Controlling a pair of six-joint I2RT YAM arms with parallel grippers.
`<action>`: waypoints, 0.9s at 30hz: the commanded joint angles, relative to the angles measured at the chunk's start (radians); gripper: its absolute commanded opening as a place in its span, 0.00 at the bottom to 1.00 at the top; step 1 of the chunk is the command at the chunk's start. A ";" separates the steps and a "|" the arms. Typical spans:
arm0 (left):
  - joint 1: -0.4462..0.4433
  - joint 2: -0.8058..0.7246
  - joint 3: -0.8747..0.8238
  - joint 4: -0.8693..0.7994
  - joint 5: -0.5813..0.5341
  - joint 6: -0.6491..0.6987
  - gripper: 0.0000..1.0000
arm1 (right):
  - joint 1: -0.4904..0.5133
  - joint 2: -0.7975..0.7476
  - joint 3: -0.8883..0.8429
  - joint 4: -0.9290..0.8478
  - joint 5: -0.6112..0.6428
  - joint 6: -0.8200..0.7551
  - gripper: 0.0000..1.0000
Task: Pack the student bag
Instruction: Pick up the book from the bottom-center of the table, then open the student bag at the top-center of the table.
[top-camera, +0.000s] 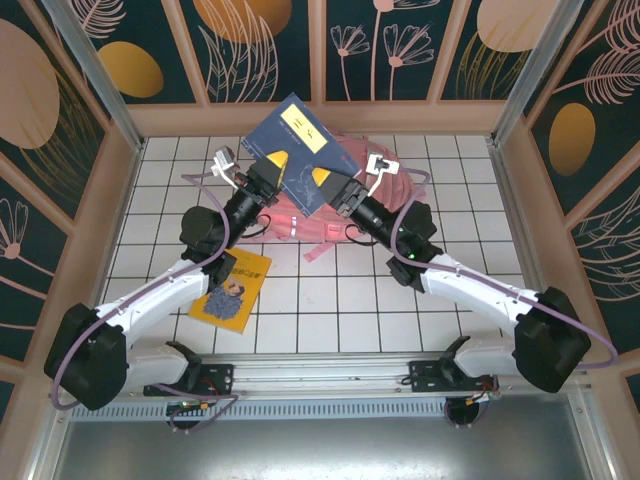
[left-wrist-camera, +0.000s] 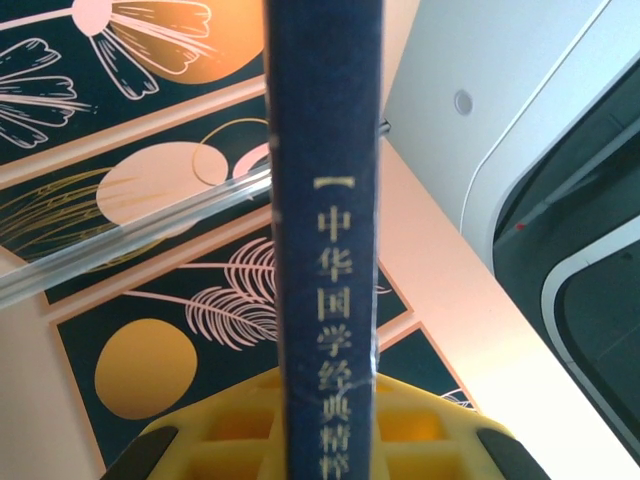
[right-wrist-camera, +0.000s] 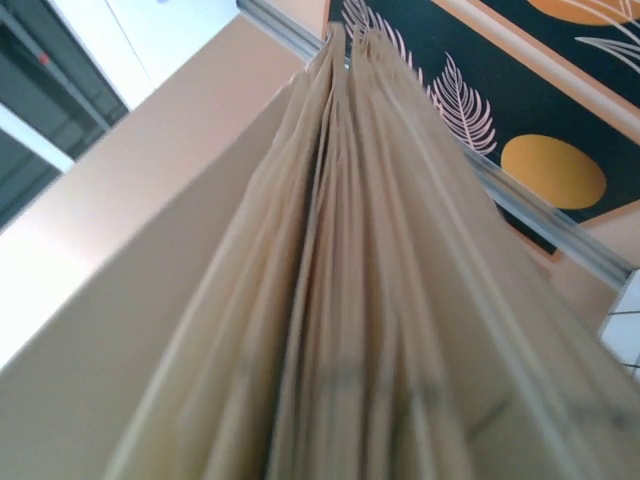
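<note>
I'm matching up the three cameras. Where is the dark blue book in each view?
Top external: the dark blue book is upper centre, raised over the student bag.
Left wrist: the book's spine, with gold characters, runs vertically down the centre.
Right wrist: the book's fanned page edges are close up, centre.
Shared landmark: the floral wall panels with orange discs.

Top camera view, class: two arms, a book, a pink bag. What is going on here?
A dark blue book is held up over the student bag on the tiled table. The left fingers are shut on its spine side; the right fingers are at the page edge, grip unclear. A yellow-covered book lies on the tiles by the left arm, unpacked.
</note>
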 joint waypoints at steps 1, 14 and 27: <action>-0.012 -0.001 -0.003 0.094 -0.019 -0.007 0.00 | 0.007 0.010 0.034 0.069 0.032 0.014 0.27; -0.016 0.168 0.383 -0.736 0.091 0.448 0.63 | -0.217 -0.330 -0.018 -0.693 0.269 -0.175 0.00; -0.017 0.958 1.277 -1.351 0.176 0.683 0.62 | -0.512 -0.647 -0.078 -1.211 0.502 -0.249 0.00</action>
